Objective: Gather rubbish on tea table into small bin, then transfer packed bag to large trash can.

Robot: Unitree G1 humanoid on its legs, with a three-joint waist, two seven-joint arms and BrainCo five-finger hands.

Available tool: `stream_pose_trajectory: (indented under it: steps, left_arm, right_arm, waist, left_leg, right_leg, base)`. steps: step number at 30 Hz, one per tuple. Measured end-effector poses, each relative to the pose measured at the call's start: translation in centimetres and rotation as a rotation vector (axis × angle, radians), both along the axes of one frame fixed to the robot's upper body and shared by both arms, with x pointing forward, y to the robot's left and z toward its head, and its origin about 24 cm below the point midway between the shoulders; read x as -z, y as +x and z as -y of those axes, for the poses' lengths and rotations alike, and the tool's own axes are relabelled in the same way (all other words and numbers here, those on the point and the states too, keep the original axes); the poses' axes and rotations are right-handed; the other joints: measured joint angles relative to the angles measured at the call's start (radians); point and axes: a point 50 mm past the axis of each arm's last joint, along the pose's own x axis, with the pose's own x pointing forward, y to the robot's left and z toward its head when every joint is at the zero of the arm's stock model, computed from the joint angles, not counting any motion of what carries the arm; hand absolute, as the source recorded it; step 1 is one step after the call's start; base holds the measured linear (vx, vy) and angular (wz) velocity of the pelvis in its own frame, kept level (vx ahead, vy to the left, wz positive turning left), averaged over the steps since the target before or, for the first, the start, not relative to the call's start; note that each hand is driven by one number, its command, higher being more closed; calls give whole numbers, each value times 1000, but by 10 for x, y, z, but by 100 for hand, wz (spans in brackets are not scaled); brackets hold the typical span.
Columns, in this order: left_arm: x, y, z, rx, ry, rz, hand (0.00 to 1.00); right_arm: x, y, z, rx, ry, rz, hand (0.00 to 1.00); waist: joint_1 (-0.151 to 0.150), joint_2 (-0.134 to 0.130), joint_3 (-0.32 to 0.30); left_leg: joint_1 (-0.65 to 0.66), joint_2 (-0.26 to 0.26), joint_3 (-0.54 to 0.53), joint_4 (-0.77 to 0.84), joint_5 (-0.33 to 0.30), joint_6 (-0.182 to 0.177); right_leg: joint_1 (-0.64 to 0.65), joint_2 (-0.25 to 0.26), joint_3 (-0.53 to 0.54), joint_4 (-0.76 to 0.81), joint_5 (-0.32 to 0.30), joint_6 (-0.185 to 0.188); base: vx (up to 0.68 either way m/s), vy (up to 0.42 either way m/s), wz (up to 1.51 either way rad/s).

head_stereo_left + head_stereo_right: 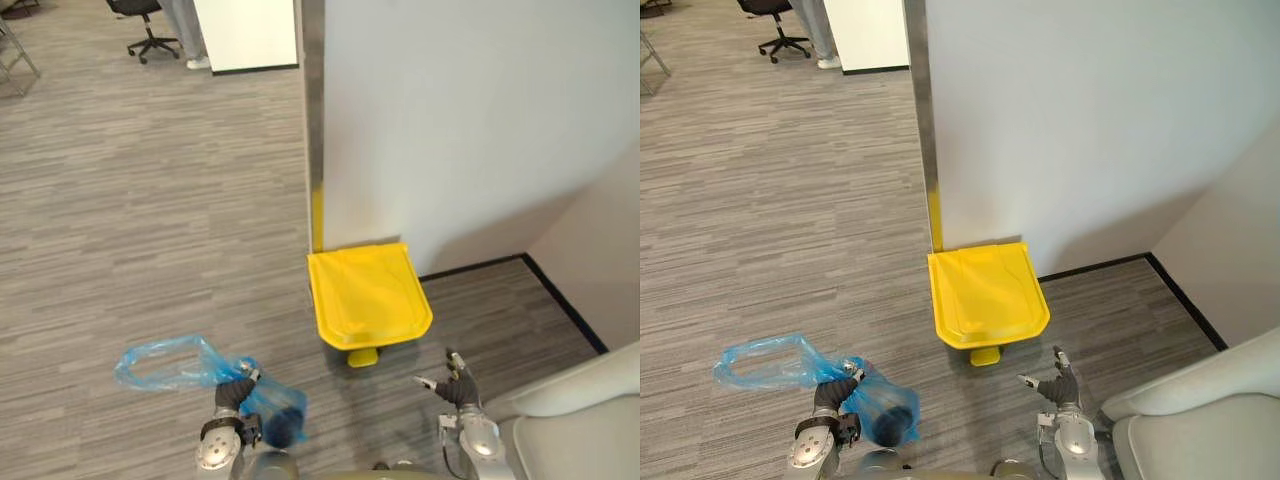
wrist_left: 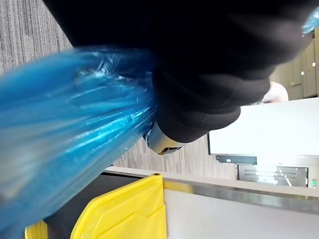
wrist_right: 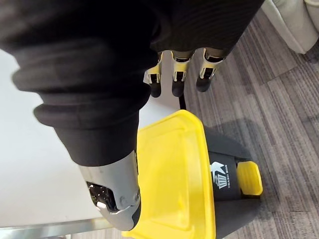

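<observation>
i see my left hand [image 1: 236,392] low over the grey floor [image 1: 150,220], fingers curled round the neck of the blue bag [image 1: 277,408]. the packed end hangs beside the wrist and the loose mouth spreads out to the left. the large trash can [image 1: 368,292] stands against the white wall [image 1: 470,120], just ahead and between my hands, with its yellow lid down and the yellow pedal [image 1: 362,357] facing me. my right hand [image 1: 459,386] hovers near the can's right side, its fingers [image 3: 178,74] relaxed and holding nothing.
</observation>
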Motion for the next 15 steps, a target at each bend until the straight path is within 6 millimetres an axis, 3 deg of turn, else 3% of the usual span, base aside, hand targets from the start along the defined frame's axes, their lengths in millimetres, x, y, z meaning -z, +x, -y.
stream_pose_trajectory:
  steps: [1, 3, 7, 10, 13, 14, 15]
  left_arm:
    - [0, 0, -1, 1, 3, -2, 100]
    - [1, -1, -3, 3, 12, -8, 100]
    - [2, -3, -2, 9, 12, -15, 100]
    - [3, -4, 1, 9, 0, -17, 100]
    - [5, -9, -2, 39, 24, -40, 100]
    - [5, -9, -1, 49, 25, -41, 100]
    - [4, -7, 0, 54, 27, -36, 100]
  right_arm:
    - [0, 1, -1, 5, 3, 2, 0]
    - [0, 5, -11, 5, 29, 11, 0]
    - [3, -2, -10, 18, 32, -6, 0]
    - [5, -3, -10, 23, 33, -15, 0]
    - [6, -5, -7, 40, 38, -21, 0]
    - [5, -5, -6, 44, 36, -21, 0]
    - [5, -5, -4, 54, 35, -21, 0]
  waist:
    - [2, 4, -3]
    - [9, -24, 3]
    - [23, -40, 7]
    - [25, -31, 19]
    - [21, -62, 32]
    - [19, -62, 35]
    - [13, -58, 55]
  left_leg:
    - [12, -6, 3, -21, 2, 0]
    - [15, -23, 16, -54, 3, -1]
    - [14, -33, 22, -44, -4, 7]
    - [-8, -26, 38, -11, -83, 11]
    - [22, -75, 37, 2, -121, 32]
    - [27, -80, 29, 10, -128, 42]
    - [55, -81, 8, 22, -135, 58]
  right_leg:
    - [0, -3, 3, -5, 6, 8]
    - [-16, -16, 7, -5, 11, 14]
    - [-16, -28, 17, 0, 10, 14]
    - [-59, -39, 34, 78, -42, 40]
    - [-112, -128, 49, 285, -107, 57]
    - [-139, -147, 54, 360, -101, 48]
    - [-217, -168, 55, 543, -77, 4]
  base:
    - [41, 116, -2]
    - [-10, 105, -3]
    - [-47, 71, -2]
    - [-128, 79, -10]
    - [2, 27, 8]
    - [87, 38, 35]
    - [110, 39, 44]
